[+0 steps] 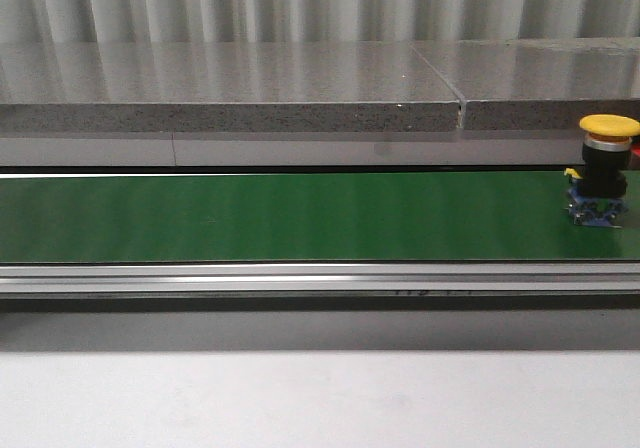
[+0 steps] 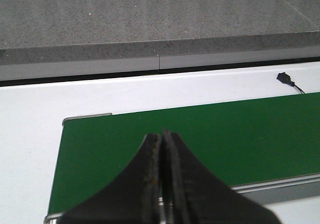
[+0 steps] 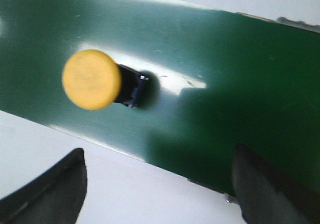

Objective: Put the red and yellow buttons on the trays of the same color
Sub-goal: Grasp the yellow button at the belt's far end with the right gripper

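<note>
A yellow push button [image 1: 605, 168] with a black body and blue base stands upright on the green conveyor belt [image 1: 300, 218] at the far right of the front view. The right wrist view shows it from above [image 3: 91, 79], on the belt [image 3: 225, 74]. My right gripper [image 3: 160, 179] is open and empty above the belt's edge, apart from the button. My left gripper [image 2: 161, 139] is shut and empty over the belt's other end [image 2: 240, 134]. Part of a red button shows behind the yellow one at the right edge of the front view, and no trays are in view. Neither gripper shows in the front view.
A grey stone ledge [image 1: 230, 93] runs behind the belt. A metal rail [image 1: 300, 280] borders the belt's near side, with white table [image 1: 300, 398] in front. A small black connector [image 2: 285, 77] lies on the white surface past the belt.
</note>
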Controlling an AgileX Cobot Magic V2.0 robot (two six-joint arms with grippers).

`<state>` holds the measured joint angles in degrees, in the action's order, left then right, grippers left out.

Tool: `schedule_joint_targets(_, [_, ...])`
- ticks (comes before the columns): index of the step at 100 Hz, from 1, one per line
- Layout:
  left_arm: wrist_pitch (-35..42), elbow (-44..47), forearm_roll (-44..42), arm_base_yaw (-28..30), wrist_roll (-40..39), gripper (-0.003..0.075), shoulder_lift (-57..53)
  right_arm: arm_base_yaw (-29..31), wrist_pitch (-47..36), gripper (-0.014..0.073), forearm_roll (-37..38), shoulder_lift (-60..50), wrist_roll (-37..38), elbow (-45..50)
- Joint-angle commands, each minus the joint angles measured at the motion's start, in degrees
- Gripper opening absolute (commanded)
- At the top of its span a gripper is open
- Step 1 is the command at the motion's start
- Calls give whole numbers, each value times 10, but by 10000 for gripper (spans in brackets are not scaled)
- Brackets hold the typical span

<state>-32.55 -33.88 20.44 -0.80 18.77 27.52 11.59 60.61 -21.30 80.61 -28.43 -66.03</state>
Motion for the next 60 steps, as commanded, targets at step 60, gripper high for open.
schedule_joint_targets(60, [43, -14, 13, -3, -2, -20, 2, -51, -146, 594, -15, 74, -9, 4])
